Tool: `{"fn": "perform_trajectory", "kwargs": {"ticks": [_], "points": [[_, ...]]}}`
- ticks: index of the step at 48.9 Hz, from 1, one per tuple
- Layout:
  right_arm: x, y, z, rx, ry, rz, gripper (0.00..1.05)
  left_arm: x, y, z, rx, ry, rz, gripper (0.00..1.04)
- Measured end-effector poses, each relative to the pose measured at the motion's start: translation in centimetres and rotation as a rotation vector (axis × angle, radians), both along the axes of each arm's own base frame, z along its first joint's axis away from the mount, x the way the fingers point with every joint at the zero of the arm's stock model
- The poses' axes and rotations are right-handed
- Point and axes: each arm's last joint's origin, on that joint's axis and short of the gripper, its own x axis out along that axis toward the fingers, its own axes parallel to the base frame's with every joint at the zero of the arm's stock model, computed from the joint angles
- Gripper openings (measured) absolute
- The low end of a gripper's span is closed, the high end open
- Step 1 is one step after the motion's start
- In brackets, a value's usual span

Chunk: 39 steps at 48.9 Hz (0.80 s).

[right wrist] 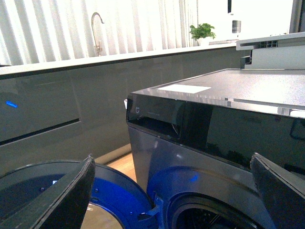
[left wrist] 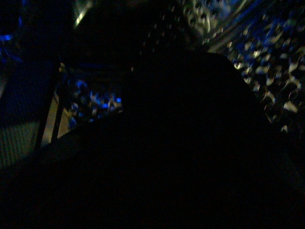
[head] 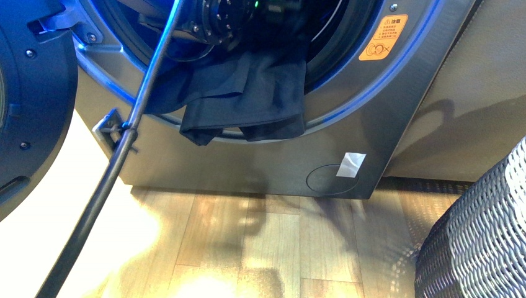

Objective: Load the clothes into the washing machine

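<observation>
Item: clothes [head: 248,93], dark navy, limp. You are looking at a garment lying partly inside the washing machine [head: 347,124]: its upper part is sitting within the porthole, while two folded ends are hanging out over the lower gasket lip and down the silver-grey front panel. Judged status: about half loaded; the draped ends are yet to go in.

Item: left arm, dark and cable-wrapped, reaching in the front view from lower left up into the opening, its wrist hardware sitting at the top of the porthole. You are getting little from its wrist view, which is nearly black; only perforated drum metal [left wrist: 267,62] is glinting at one edge. You cannot tell whether the left pincer is gaping or gripping cloth.

Item: right gripper [right wrist: 176,191]. Its two dark fingers [right wrist: 71,195] are standing wide apart with nothing between them, raised above the open door [right wrist: 57,191] and facing the machine's glossy top.

Item: door [head: 31,93], dark grey, round, standing swung open at the left.

Item: woven basket [head: 477,242], grey, at lower right on the wooden floor [head: 267,242], apart from the machine.

Remaining, as you may judge: pushing the hanging ends past the gasket so nothing is trailing out; a loose fold is risking catching at the lip.
</observation>
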Motion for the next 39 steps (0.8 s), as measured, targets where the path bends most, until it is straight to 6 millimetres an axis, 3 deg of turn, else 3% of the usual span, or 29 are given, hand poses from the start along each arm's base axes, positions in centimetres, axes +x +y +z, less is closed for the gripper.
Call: {"fn": "perform_trajectory", "kwargs": {"ticks": [5, 6, 24, 39], "points": [[0.0, 0.0, 0.0, 0.000, 0.000, 0.000, 0.97, -1.0, 1.1, -1.7, 0.029, 0.168, -0.005, 0.99], [0.0, 0.0, 0.0, 0.000, 0.000, 0.000, 0.97, -1.1, 1.3, -1.6, 0.028, 0.171, -0.003, 1.00], [0.0, 0.0, 0.0, 0.000, 0.000, 0.000, 0.97, -6.7, 4.4, 2.3, -0.015, 0.082, -0.037, 0.98], [0.0, 0.0, 0.0, 0.000, 0.000, 0.000, 0.97, -17.1, 5.6, 5.1, -0.042, -0.021, -0.116, 0.98]]}}
